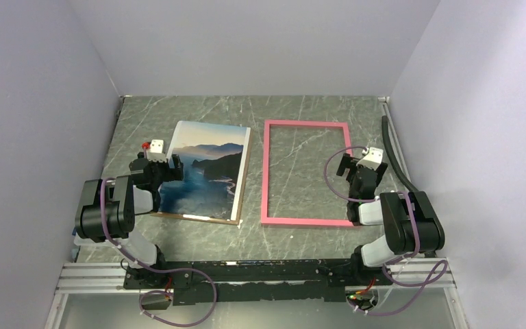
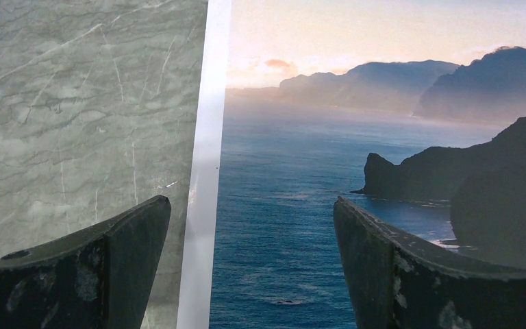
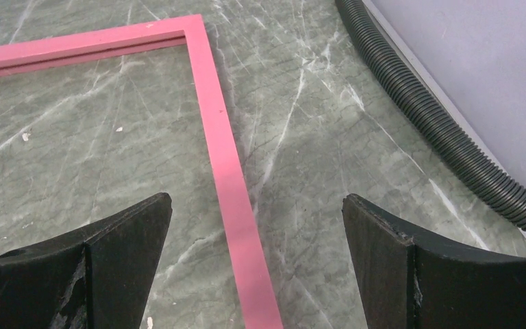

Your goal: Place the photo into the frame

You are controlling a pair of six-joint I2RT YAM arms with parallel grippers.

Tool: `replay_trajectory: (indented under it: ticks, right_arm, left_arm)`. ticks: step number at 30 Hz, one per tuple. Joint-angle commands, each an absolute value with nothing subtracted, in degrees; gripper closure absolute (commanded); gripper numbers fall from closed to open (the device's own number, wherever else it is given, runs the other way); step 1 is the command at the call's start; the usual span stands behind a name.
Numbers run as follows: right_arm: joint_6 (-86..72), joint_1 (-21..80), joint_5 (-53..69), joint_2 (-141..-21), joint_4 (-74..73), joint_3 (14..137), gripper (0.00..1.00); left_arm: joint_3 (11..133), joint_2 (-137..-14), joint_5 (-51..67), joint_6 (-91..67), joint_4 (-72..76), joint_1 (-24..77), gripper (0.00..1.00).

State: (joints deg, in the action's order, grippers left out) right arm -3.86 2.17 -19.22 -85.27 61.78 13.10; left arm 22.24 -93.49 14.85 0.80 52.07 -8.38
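Hovering with jaws spread, left gripper (image 2: 252, 233) over the photo (image 1: 205, 171) lying beside the frame (image 1: 266, 171), right gripper (image 3: 257, 233) astride its rail; I am flagging crease risk if the print gets pinched

top: overhead, whole table (image 1: 315, 113) | wrists: close, downward; left photo (image 2: 287, 205), right frame (image 3: 227, 164)

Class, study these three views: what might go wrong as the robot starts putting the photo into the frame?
1. The photo lies flat on a brown board; the open left pincer, straddling its edge, might crease the paper or catch the board too.
2. The open right pincer straddles the thin rail of the frame; a clumsy pinch might shove the frame toward the black hose.
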Motion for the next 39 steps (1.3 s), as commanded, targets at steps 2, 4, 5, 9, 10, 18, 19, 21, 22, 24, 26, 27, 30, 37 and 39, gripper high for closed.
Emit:
replay_trajectory:
  ticks: [2,4,5,9,10,18,19,21,22,24,26,27,30,37,39]
  right_arm:
    - [-5.32,2.25,-22.60,-82.11,60.51,14.97,0.00]
    - [-4.50,3.23,-26.18,-78.93,54.05,18.01,0.00]
    - [-4.22,3.79,-26.53,-77.00,48.43,20.29,0.00]
    - [-10.34,4.59,-26.18,-68.29,36.51,24.56,0.00]
    - [-12.83,4.57,-25.66,-65.91,33.38,26.13,0.00]
    - [-27.75,3.91,3.69,-64.82,10.79,51.46,0.00]
    - [-29.99,3.87,7.00,-65.54,10.72,52.82,0.00]
    - [-35.23,3.87,15.98,-66.95,15.97,50.78,0.00]
    - [-37.43,3.85,20.50,-67.62,19.29,49.26,0.00]
    - [-38.64,4.60,26.24,-71.56,20.95,50.84,0.00]
    - [-34.82,6.51,22.26,-79.89,-1.45,64.33,0.01]
    - [-31.76,8.77,18.44,-85.01,-12.90,71.96,0.08]
    - [-26.60,16.95,5.40,-89.40,-21.87,78.47,0.01]
    - [-28.93,26.44,-0.20,-88.37,-12.61,76.54,0.00]
    - [-30.00,28.17,-0.26,-89.71,-11.94,77.02,0.00]
  left_arm:
    - [25.04,-91.59,13.74,0.35,48.68,-8.51,0.06]
    - [30.52,-88.47,12.93,-1.80,36.66,-8.55,0.06]
    - [33.86,-87.09,13.16,-1.38,30.48,-8.55,0.06]
    - [46.35,-85.79,14.98,1.57,9.30,-8.53,0.06]
    - [49.08,-85.86,15.67,1.62,4.95,-8.64,0.06]
    - [75.41,-88.77,21.21,-2.50,-27.97,-9.64,0.08]
    - [78.12,-89.24,22.16,-2.61,-31.16,-9.85,0.08]
    - [81.88,-89.95,23.67,-3.18,-35.23,-10.33,0.08]
    - [82.96,-90.14,24.77,-3.43,-36.50,-10.67,0.07]
    - [84.27,-90.41,27.27,-3.98,-38.20,-11.64,0.08]
    - [84.74,-90.57,28.86,-4.95,-38.76,-12.45,0.08]
    - [84.95,-90.74,29.59,-5.00,-39.18,-12.81,0.09]
    - [84.95,-90.47,29.91,-4.73,-39.21,-13.67,0.09]
    - [84.74,-90.30,30.64,-3.84,-40.74,-15.65,0.10]
    - [84.37,-90.14,30.77,-3.70,-40.65,-16.25,0.09]
